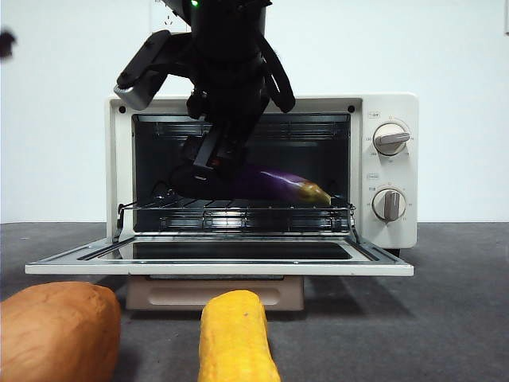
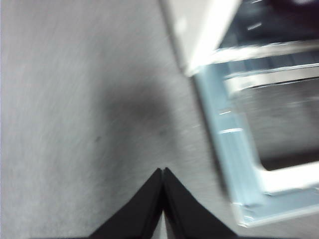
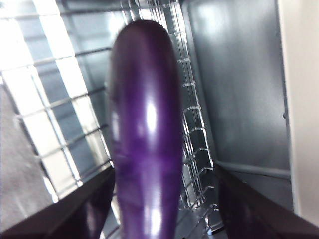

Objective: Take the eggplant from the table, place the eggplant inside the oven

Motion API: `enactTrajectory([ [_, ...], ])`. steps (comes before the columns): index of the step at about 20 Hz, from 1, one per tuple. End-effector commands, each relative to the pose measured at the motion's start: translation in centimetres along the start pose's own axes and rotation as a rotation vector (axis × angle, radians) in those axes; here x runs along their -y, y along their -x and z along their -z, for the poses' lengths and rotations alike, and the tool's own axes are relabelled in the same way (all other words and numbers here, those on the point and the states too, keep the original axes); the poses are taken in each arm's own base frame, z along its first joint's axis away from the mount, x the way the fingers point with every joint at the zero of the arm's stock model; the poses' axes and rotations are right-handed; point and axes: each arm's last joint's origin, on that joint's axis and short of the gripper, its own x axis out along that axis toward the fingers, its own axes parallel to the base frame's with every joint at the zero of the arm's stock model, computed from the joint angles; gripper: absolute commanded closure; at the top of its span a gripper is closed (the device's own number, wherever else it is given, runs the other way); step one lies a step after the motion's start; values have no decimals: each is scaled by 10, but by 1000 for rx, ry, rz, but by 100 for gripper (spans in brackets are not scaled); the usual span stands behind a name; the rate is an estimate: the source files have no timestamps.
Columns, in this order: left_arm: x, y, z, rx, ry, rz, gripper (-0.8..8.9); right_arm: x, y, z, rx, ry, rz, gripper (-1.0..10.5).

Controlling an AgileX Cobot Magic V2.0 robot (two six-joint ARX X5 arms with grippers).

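Moving at far left, the left gripper [image 2: 163,172] is over the table [image 2: 75,124] with jaws pressed together, holding nothing; beside the open oven [image 1: 390,111] door. Centre: the right gripper [image 1: 208,165] reaches inside, jaws spread either side of the eggplant [image 1: 278,185], which appears to rest on the wire rack [image 1: 238,208]; contact cannot be judged. Placement looks done; withdrawal remains
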Motion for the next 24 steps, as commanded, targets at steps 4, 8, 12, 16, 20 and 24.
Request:
enactTrajectory([
  [4, -15, -62, 1, -151, 122, 116, 807, 15, 48, -18, 130, -74, 31, 631],
  [8, -28, -112, 19, -315, 218, 259, 807, 62, 114, -1, 206, -207, 90, 631],
  [12, -32, -132, 32, -401, 294, 447, 807, 103, 170, 32, 273, -358, 119, 631],
  [16, -29, -138, 37, -428, 319, 580, 807, 129, 208, 59, 341, -461, 163, 631],
  [20, -30, -137, 37, -428, 330, 607, 807, 142, 231, 78, 386, -541, 185, 631],
  [24, -30, -136, 36, -422, 351, 664, 807, 149, 247, 95, 407, -598, 184, 654],
])
